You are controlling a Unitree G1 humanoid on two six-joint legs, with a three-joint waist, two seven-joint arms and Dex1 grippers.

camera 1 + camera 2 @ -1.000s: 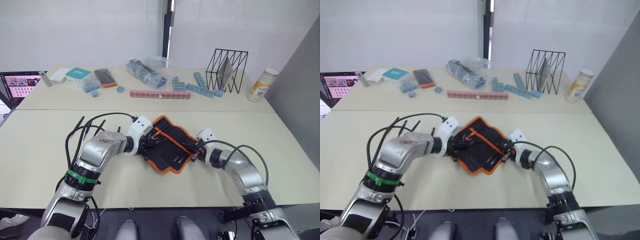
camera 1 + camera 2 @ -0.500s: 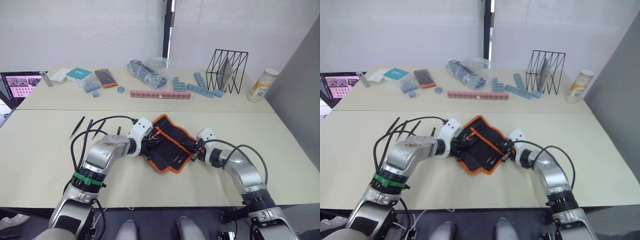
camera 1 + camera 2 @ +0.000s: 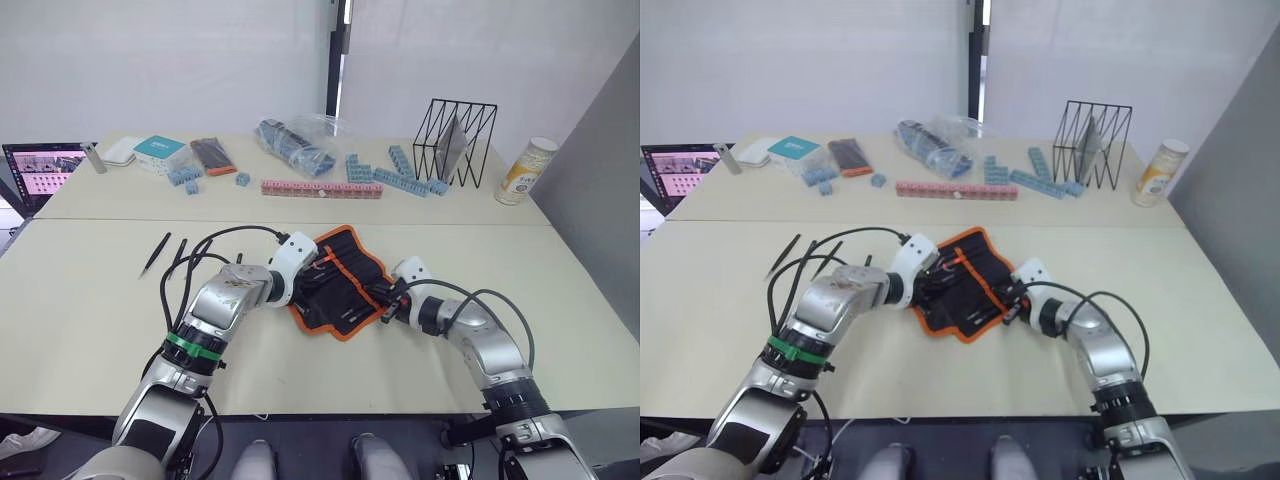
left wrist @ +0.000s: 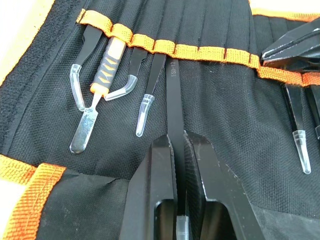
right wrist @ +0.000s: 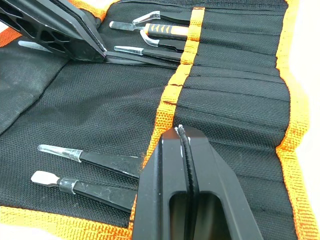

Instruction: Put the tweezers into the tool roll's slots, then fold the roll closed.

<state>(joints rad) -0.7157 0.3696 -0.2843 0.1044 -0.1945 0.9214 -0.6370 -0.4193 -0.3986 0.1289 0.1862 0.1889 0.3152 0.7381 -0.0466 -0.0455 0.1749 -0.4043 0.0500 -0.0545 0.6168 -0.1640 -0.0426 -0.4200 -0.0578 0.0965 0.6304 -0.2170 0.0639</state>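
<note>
Tool roll point(image 3: 340, 281) lies open on the table point(image 3: 90, 330) btwn both arms, inner face up. Left gripper point(image 4: 179, 145) is clamped on one black tweezer point(image 4: 173, 100), its end at the orange centre strip point(image 4: 200, 51) by a slot. Several tools already sit in slots point(image 4: 145, 50) w/ clear tip caps. Right gripper point(image 5: 183, 137) is pinched together on the strip's fabric at the roll's right side. Three loose tweezers point(image 3: 155, 253) lie on the table left of the roll, well apart from it.

Both arms reach inward, forearms low. The left gripper point(image 4: 178, 150) pinches a thin black blade; the right gripper point(image 5: 186, 150) is closed.
</note>
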